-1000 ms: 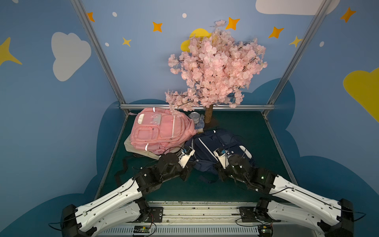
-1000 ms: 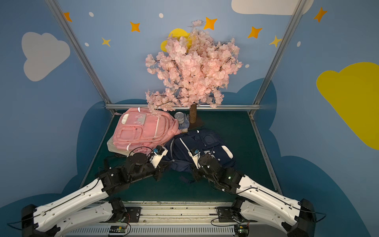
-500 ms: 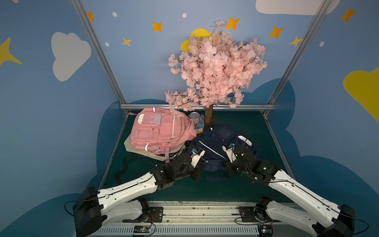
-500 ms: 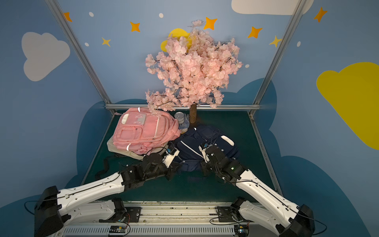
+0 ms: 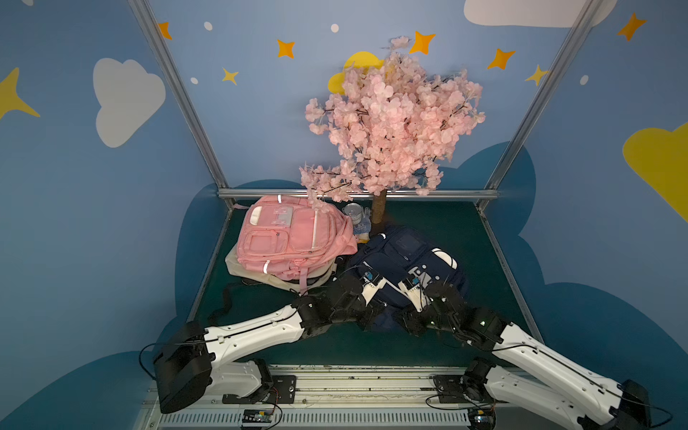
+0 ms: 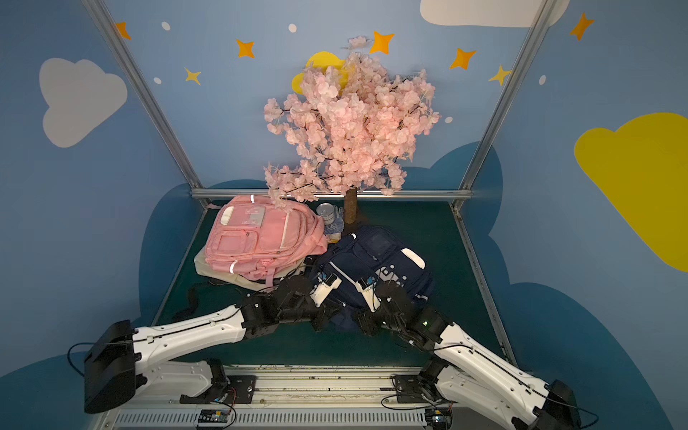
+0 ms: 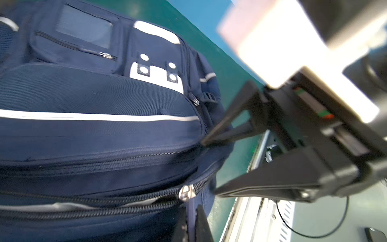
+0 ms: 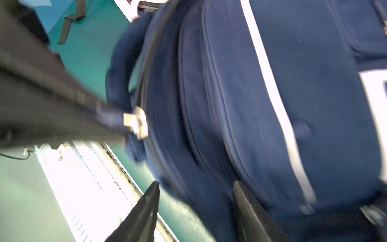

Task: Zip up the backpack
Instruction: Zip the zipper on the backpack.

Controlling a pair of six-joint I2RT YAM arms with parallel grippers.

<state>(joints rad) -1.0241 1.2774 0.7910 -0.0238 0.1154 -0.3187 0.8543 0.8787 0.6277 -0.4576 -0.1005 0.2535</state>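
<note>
Now, with the left gripper [image 7: 191, 220] pinching the zipper pull [image 7: 186, 193], the spread right gripper [image 7: 209, 167] should brace the navy backpack [image 7: 94, 100] just beside it before pulling.

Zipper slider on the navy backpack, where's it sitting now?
Left wrist view: the silver zipper slider sits at the navy backpack's robot-facing end, just ahead of the left gripper's shut fingers, with the right gripper open beside it.
</note>
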